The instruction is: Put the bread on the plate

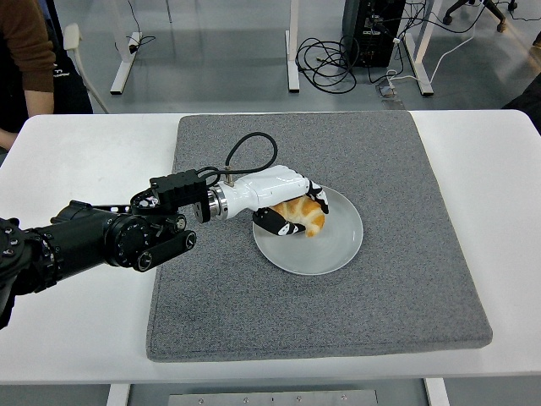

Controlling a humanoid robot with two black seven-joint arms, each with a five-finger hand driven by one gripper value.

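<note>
A golden-brown bread (pixel 306 216), shaped like a croissant, is over the left part of a white round plate (pixel 330 249) that sits on a grey mat (pixel 380 169). My left hand (pixel 292 205), white with black fingertips, reaches in from the left and is curled around the bread, thumb below and fingers above. The bread is at or just above the plate surface; I cannot tell whether it touches. My right arm is out of view.
The grey mat covers the middle of the white table (pixel 84 161). A person in a brown sleeve (pixel 30 51) stands at the top left, behind the table's far edge. Cables and desk legs lie on the floor beyond.
</note>
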